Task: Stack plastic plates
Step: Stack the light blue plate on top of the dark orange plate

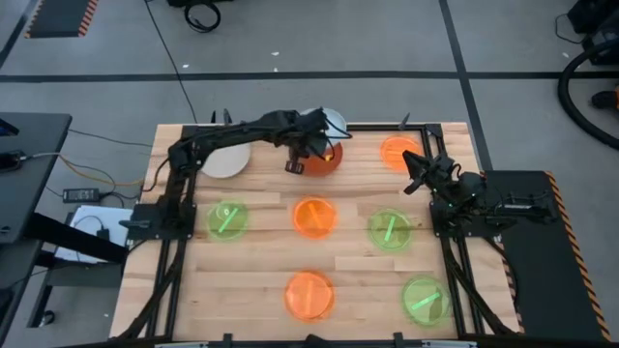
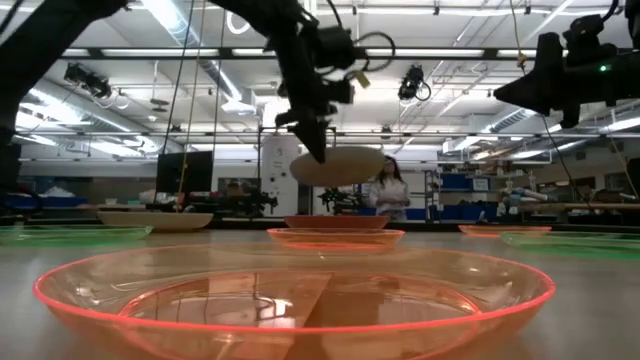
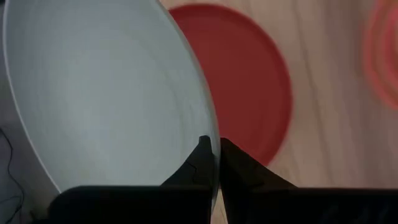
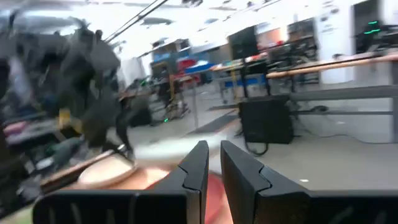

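Observation:
My left gripper (image 1: 314, 143) is shut on a pale blue plate (image 1: 332, 123) and holds it in the air above the rust-red plate (image 1: 324, 160), which lies flat near the table's far edge. An off-white plate (image 1: 224, 159) lies to the left of them. Three translucent orange plates (image 1: 314, 217) and three neon green plates (image 1: 227, 220) lie flat, spread over the table. My right gripper (image 1: 413, 179) hovers, slightly open, beside the far right orange plate (image 1: 398, 153) and touches nothing. My left gripper (image 3: 212, 144) pinches the pale blue plate by its rim (image 3: 211, 127), one finger over the inner side and one on the outside. The fingers (image 2: 320, 140) come from above, pointing down. The plate (image 2: 338, 165) is lifted clear, nearly level, over the rust-red plate (image 2: 338, 222).
Orange plates lie at the centre and at the near edge (image 1: 309, 295); green plates lie at the right (image 1: 389, 230) and at the near right corner (image 1: 426, 300). Bare wood shows between them. A raised frame (image 1: 290, 126) borders the table. A person (image 2: 388, 190) stands far behind.

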Robot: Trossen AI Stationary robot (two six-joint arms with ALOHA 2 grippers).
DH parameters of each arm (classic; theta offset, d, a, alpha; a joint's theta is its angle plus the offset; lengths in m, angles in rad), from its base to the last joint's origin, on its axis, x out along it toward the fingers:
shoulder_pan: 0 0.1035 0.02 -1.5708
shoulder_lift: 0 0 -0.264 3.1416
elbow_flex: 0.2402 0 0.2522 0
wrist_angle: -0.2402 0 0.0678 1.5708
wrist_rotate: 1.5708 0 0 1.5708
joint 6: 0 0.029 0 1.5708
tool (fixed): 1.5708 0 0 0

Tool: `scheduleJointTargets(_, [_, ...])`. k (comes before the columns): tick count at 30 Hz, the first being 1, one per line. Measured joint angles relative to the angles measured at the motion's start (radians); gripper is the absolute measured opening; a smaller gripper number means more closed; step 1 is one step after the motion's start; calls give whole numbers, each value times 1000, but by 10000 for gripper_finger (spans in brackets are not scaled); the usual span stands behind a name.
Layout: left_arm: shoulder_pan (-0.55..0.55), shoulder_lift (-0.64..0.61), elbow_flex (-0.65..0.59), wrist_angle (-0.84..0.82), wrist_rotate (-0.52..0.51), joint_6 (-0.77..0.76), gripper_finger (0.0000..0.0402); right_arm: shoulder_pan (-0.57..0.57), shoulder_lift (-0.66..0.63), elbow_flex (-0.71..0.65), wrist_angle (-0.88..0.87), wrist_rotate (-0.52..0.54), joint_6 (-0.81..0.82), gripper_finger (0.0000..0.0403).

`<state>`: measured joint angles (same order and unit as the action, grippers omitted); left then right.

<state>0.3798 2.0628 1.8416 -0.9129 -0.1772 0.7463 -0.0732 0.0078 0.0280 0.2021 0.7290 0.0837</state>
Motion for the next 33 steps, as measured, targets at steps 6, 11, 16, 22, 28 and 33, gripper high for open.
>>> scheduleJointTargets(6, [-10,78,0,34,-1,22,16,-3,0,0,-10,-36,10,54])
scheduleJointTargets(11, [-40,135,0,1,-22,-12,16,-3,3,0,-31,-66,11,54])
scheduleJointTargets(16, [-70,151,0,2,-26,-87,16,-3,3,0,-31,-66,2,54])
scheduleJointTargets(22, [-81,151,0,2,-29,-135,16,-3,3,0,-31,-66,0,54])
scheduleJointTargets(28, [-82,151,-45,69,-130,-159,16,-3,3,0,-31,-67,7,54])
scheduleJointTargets(33, [-88,151,-108,99,-139,-161,15,-3,3,0,-20,-68,21,54])
